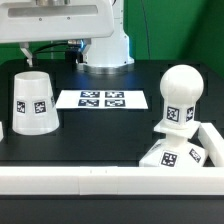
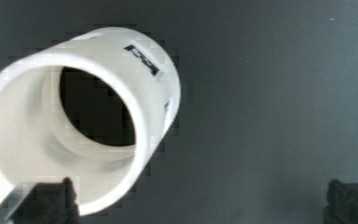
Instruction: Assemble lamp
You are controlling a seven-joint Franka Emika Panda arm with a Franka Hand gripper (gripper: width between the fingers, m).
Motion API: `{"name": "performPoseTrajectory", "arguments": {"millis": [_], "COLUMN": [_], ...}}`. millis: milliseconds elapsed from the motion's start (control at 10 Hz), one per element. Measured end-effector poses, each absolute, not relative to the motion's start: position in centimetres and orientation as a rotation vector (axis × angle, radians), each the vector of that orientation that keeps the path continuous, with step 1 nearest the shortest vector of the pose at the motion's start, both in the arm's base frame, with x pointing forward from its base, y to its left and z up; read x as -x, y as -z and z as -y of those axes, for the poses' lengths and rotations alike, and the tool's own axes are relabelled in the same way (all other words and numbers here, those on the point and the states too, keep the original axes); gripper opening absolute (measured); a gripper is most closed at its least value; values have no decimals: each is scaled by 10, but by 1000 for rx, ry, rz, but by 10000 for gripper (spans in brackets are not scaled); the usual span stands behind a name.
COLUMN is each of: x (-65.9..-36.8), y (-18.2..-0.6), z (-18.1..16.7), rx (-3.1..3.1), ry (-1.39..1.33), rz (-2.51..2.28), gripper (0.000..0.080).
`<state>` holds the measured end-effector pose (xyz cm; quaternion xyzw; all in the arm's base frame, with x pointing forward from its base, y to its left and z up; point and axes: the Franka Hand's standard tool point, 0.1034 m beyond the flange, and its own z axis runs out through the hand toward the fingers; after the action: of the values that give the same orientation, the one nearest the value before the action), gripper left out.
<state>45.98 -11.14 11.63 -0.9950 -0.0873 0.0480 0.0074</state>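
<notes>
The white tapered shade (image 1: 32, 100) stands on the black table at the exterior view's left, a tag on its side. The round bulb (image 1: 182, 92) sits upright on the square stepped base (image 1: 172, 155) at the exterior view's right, against the white walls in the corner. In the wrist view the shade (image 2: 140, 75) fills one side, and I look into its dark opening. My gripper (image 2: 197, 205) is open and empty, with its dark fingertips (image 2: 43, 200) far apart. One fingertip overlaps the shade's rim in the picture. The gripper shows at the top of the exterior view.
The marker board (image 1: 102, 99) lies flat on the table between the shade and the bulb. A white wall (image 1: 90, 181) runs along the near edge and another (image 1: 214, 136) along the exterior view's right. The white robot body (image 1: 105, 45) stands at the back.
</notes>
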Motion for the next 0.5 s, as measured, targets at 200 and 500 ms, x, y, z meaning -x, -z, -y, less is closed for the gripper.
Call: {"name": "performPoseTrajectory", "arguments": {"millis": [200,500], "x": [-459,-453], "y": [-109,-92], "z": [111,113], "rx": [3110,3119], "ry": [-158,-171], "rz": [262,263], "gripper": [699,699]}}
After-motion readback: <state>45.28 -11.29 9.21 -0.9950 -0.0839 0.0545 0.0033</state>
